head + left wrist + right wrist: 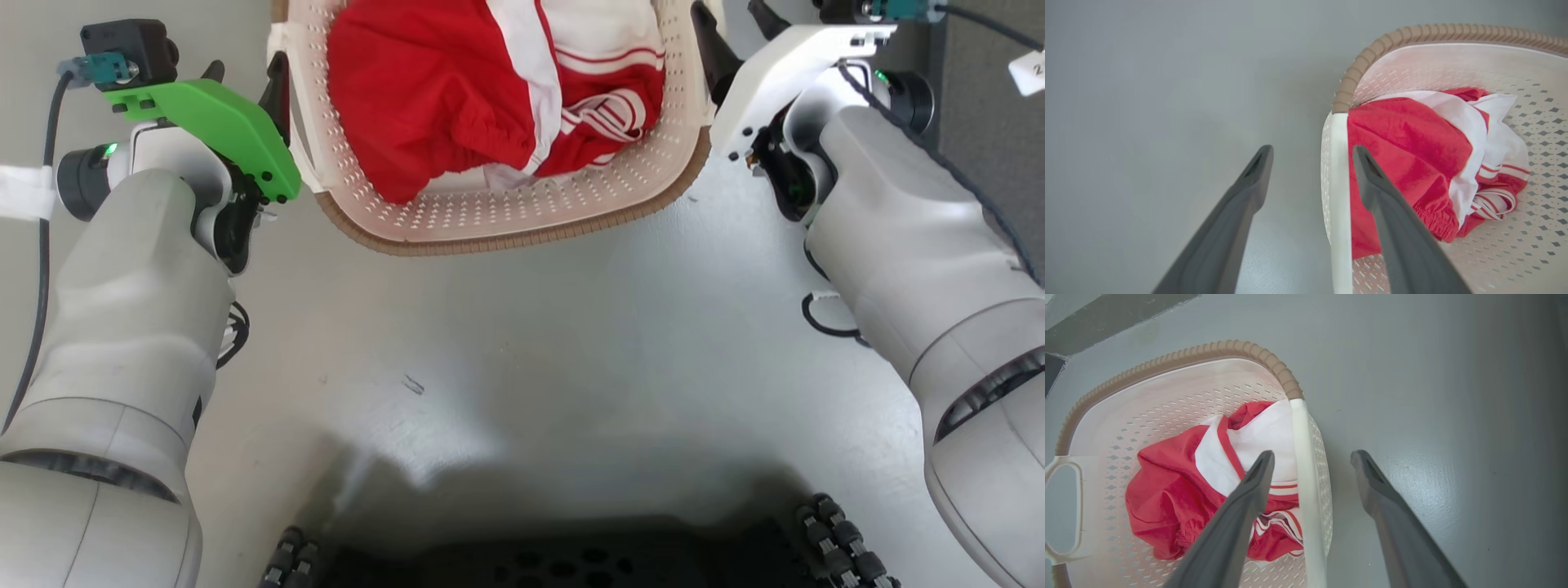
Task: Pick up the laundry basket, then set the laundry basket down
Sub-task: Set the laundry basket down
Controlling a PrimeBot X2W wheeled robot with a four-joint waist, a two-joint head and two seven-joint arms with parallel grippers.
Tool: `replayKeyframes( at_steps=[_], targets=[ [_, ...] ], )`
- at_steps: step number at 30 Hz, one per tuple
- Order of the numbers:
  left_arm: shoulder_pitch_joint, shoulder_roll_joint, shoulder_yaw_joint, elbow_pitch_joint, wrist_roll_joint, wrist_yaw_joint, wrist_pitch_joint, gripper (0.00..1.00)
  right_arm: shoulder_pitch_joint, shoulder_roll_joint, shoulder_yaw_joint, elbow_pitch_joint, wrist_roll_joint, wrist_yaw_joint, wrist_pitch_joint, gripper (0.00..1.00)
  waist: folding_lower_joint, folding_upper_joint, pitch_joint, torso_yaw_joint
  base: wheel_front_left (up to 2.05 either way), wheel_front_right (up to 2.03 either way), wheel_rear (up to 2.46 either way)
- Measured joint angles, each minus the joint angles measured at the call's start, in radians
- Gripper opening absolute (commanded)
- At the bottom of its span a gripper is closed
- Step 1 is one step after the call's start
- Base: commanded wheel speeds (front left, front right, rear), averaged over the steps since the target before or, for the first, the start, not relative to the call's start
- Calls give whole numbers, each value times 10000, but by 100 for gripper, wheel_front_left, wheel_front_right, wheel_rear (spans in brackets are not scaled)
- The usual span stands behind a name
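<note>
Arms flank the laundry basket (pixel 490 220); my left gripper (pixel 1310 161) and right gripper (pixel 1312 457) both spread wide, each straddling a white handle (pixel 1340 204), clamping nothing.

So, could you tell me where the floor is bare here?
Bare floor lies between the near rim of the laundry basket and the robot's base, and outside both handles. Crowded: clothing inside it, and the left gripper and right gripper straddling its handles.
</note>
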Motion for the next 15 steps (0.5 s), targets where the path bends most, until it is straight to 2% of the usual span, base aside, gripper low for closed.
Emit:
replayKeyframes(
  at_steps=[6, 15],
  targets=[
    [218, 8, -146, -104, 48, -10, -706, 100, 161, 0, -12, -19, 19, 100, -265, 100, 0, 0, -495, 25, 0, 0, 0],
    [700, 125, -299, -234, 272, -13, -1193, 100, 601, 0, -38, -111, -31, 171, -485, 100, 0, 0, -1351, 30, 0, 0, 0]
  ],
)
